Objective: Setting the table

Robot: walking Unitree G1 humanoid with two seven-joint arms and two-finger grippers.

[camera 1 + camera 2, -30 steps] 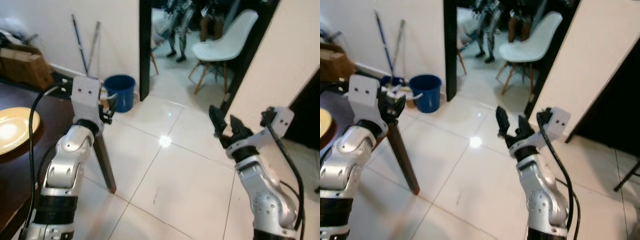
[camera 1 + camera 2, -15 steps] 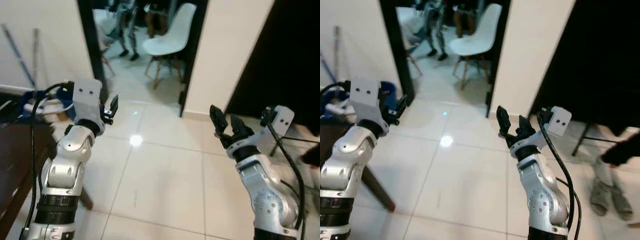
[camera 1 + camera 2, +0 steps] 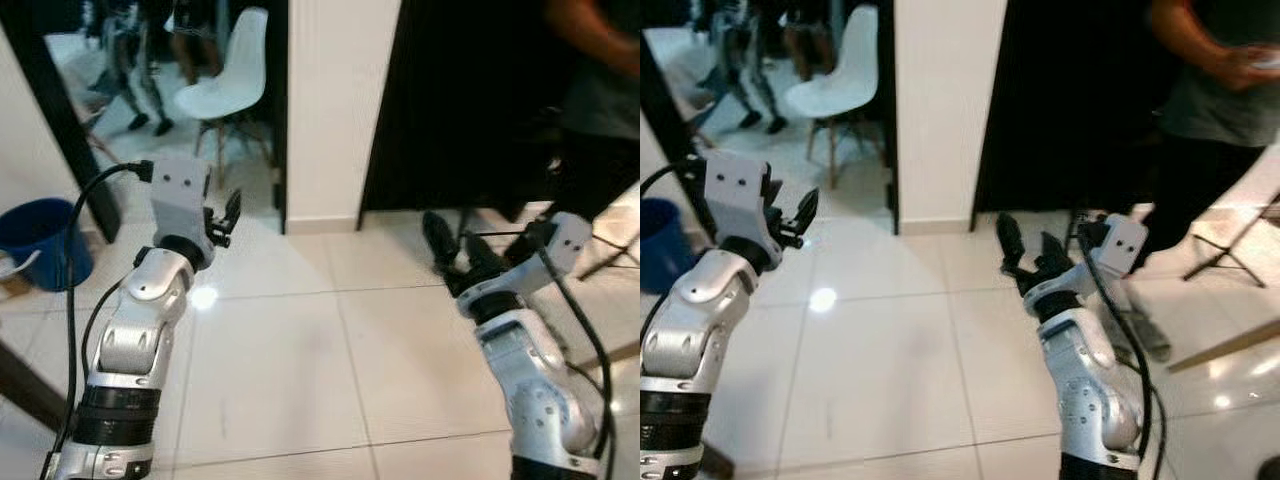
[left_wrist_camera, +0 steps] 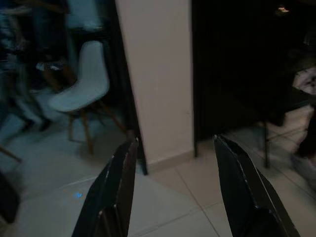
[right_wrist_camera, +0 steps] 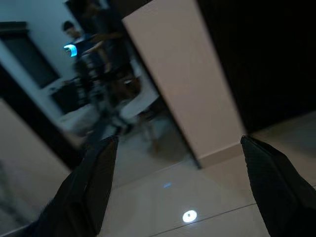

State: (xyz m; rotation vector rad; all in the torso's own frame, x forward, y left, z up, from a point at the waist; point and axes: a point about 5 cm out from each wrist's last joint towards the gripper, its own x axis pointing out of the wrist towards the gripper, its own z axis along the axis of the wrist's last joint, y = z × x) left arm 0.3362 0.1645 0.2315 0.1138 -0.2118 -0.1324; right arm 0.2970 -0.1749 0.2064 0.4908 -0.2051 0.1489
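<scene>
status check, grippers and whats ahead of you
Left gripper open, empty, raised. Right gripper open, empty, raised. No tableware in sight; tiled floor. Ahead: white wall end, white chair left, person standing right.

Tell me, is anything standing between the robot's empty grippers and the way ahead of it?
Yes. A person stands ahead to the right, past the right gripper, with a white wall end straight ahead. Bare floor tiles lie before the left gripper. Both grippers are open and hold nothing.
</scene>
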